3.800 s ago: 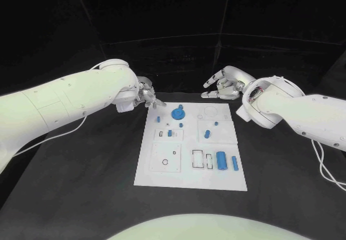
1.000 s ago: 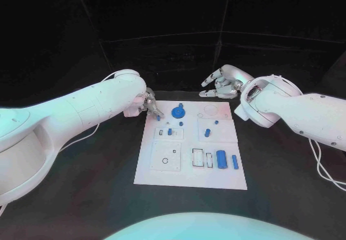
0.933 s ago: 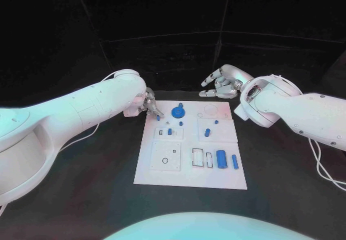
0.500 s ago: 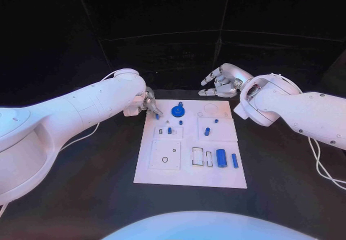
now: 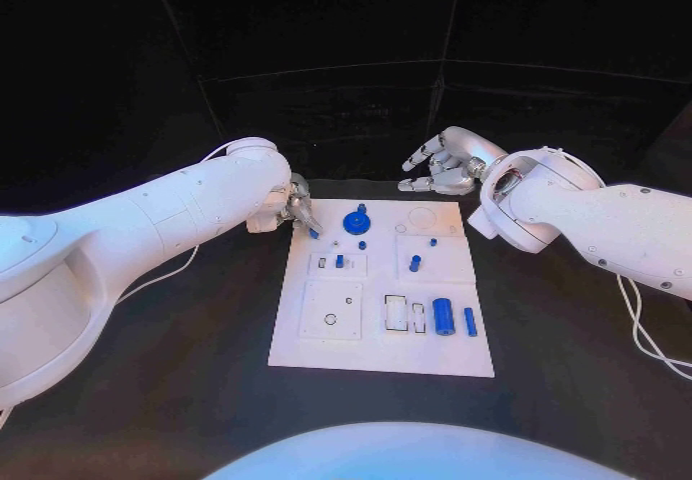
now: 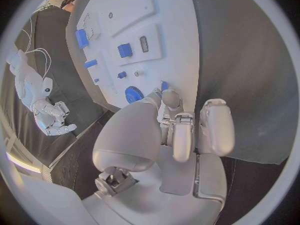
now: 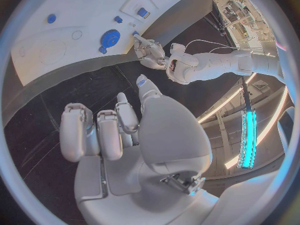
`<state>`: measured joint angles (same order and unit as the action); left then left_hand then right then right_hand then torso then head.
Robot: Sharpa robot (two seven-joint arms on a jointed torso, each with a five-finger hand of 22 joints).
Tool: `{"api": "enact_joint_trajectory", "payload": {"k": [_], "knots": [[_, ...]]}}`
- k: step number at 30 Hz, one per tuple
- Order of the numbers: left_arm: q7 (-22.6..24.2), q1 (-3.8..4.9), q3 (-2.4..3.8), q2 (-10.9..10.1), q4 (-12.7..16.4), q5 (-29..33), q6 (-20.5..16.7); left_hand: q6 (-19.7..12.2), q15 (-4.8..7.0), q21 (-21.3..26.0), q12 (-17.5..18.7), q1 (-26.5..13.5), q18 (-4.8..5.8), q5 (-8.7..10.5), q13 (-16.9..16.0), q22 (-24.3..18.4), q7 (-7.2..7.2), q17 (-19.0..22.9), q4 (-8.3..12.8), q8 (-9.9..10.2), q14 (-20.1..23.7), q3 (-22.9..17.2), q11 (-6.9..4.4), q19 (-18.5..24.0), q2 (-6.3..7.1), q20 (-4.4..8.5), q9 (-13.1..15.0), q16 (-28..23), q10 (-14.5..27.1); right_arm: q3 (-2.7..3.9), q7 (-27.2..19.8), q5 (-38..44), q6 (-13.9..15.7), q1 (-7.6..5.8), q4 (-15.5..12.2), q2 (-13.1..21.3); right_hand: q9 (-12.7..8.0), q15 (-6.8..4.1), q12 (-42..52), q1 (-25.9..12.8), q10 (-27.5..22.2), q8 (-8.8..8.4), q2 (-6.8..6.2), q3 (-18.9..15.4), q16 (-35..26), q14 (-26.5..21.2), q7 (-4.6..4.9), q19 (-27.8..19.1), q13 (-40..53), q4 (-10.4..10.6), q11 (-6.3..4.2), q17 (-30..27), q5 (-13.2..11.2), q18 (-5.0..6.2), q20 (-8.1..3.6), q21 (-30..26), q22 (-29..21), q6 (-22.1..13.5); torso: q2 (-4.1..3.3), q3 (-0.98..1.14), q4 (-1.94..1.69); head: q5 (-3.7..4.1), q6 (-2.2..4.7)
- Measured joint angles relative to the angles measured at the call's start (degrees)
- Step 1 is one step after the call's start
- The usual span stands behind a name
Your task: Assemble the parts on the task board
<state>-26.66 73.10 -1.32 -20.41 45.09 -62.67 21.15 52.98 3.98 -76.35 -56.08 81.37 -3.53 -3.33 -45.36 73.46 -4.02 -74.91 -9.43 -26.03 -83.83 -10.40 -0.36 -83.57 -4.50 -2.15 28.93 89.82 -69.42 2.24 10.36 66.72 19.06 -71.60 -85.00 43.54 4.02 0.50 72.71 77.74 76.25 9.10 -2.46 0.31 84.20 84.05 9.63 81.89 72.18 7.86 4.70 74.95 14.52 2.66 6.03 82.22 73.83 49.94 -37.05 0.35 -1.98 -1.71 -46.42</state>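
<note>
At the upper left of the task board (image 5: 378,345), the left hand (image 5: 296,208) pinches a small blue part (image 5: 313,231). The right hand (image 5: 441,166) hovers beyond the board's top edge, fingers loosely curled, holding nothing.

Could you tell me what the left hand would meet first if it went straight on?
Probably the board's surface just below it; the left hand, pinching a small blue part, points down at it, though depth is unclear.
</note>
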Motion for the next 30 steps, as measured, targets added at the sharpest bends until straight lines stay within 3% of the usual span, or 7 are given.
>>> {"api": "enact_joint_trajectory", "payload": {"k": [2,6,11,17,24,26,30], "knots": [[0.11,-0.07,-0.01,-0.46,0.53,0.14,-0.33,-0.08,0.00,0.00,0.00,-0.65,0.00,-0.02,0.00,0.05,-0.08,0.00,-0.72,-0.48,0.00,-0.72,0.15,0.00,0.72,0.00,0.01,0.00,-0.33,0.00,-0.01,0.00,0.00,0.00,0.02,0.00,0.00,0.00,0.00,0.00,0.00,0.00,0.00,0.00,0.00,0.00,0.00,0.00,0.00,0.00,0.00,0.00,0.00,0.00,0.00,0.00,0.00,0.00,-0.01,0.00,-0.03,0.00,0.03],[0.18,-0.09,-0.03,-2.29,2.75,1.14,-1.51,-0.07,0.00,0.00,0.00,-3.09,0.01,-0.04,-0.05,0.10,-0.08,0.00,0.48,-1.66,0.00,-5.85,0.06,0.00,3.11,0.00,0.03,0.00,-1.02,0.00,-0.02,0.00,0.00,0.00,0.03,0.11,0.00,0.00,0.00,0.00,0.00,0.00,0.00,0.00,0.00,0.00,0.00,0.00,0.00,0.00,0.00,-0.01,0.00,0.01,0.00,0.00,0.00,0.00,0.00,0.01,-0.08,-0.17,0.08],[0.14,0.37,-0.03,-5.01,6.66,3.22,-3.57,-0.30,0.00,0.00,-0.78,-5.25,0.00,-0.04,-0.59,0.26,0.13,0.00,0.91,-2.76,0.00,-9.25,-0.27,0.00,4.50,0.00,0.06,0.00,-1.36,0.00,-0.02,0.00,0.01,0.00,0.12,0.37,0.00,0.00,0.00,0.00,0.00,0.00,0.00,0.00,0.00,0.00,0.00,0.00,0.00,0.00,0.00,-0.01,0.00,0.00,0.00,0.00,0.00,0.00,0.05,0.03,-0.23,-0.31,0.12],[-0.30,1.05,0.00,-8.66,12.94,5.49,-6.61,-0.30,0.00,0.00,-1.33,-6.24,0.00,-0.04,-1.13,0.52,0.13,0.00,1.31,-3.57,-0.01,-11.22,-0.18,0.00,5.49,0.00,0.09,0.00,-2.07,0.00,-0.02,0.00,0.01,0.00,0.14,0.61,0.00,0.00,0.00,0.00,0.00,0.00,0.00,0.00,0.00,0.00,0.00,0.00,0.00,0.00,0.00,-0.01,0.00,0.00,0.00,0.00,-0.05,0.00,0.08,0.09,-0.47,-0.48,0.16],[-1.31,1.18,-0.10,-12.52,20.30,7.44,-10.55,-0.38,0.00,0.00,-1.79,-7.12,0.00,-0.02,-1.40,0.63,0.04,0.00,2.12,-4.17,-0.01,-12.97,-0.25,0.00,5.81,0.00,0.11,0.00,-2.16,0.00,-0.02,-0.02,0.01,-0.01,0.16,0.80,0.00,0.00,0.00,0.00,0.00,0.00,0.00,0.00,0.00,0.00,0.00,0.00,0.00,0.00,0.00,-0.02,0.00,0.00,0.00,0.00,-0.05,0.00,0.10,0.13,-0.63,-0.48,0.21],[-1.55,1.16,-0.26,-13.35,22.04,7.81,-11.57,-0.39,0.00,0.00,-1.79,-7.21,0.00,-0.02,-1.40,0.68,0.04,0.00,2.17,-4.17,-0.01,-13.02,-0.36,-0.13,5.89,0.13,0.12,0.00,-2.28,0.00,-0.02,-0.02,0.00,-0.01,0.17,0.84,0.00,0.00,0.00,0.00,0.00,0.00,0.00,0.00,0.00,0.00,0.00,0.00,0.01,0.00,0.00,-0.02,0.00,0.00,0.00,0.00,-0.05,0.00,0.10,0.13,-0.63,-0.54,0.14],[-1.93,0.83,-1.30,-14.88,25.22,8.24,-13.62,-0.39,0.00,0.00,-1.79,-7.34,0.00,0.00,-1.40,0.74,0.03,0.00,1.94,-4.20,-0.01,-13.26,-0.37,-0.18,6.02,0.17,0.13,0.00,-2.46,0.00,-0.02,-0.04,0.00,-0.01,0.18,0.91,0.00,0.00,0.00,0.00,0.00,0.00,0.00,0.00,-0.21,0.00,0.00,0.00,0.01,0.00,0.00,-0.02,0.00,0.00,0.00,0.00,-0.04,0.00,0.08,0.14,-0.63,-0.81,0.10]]}}
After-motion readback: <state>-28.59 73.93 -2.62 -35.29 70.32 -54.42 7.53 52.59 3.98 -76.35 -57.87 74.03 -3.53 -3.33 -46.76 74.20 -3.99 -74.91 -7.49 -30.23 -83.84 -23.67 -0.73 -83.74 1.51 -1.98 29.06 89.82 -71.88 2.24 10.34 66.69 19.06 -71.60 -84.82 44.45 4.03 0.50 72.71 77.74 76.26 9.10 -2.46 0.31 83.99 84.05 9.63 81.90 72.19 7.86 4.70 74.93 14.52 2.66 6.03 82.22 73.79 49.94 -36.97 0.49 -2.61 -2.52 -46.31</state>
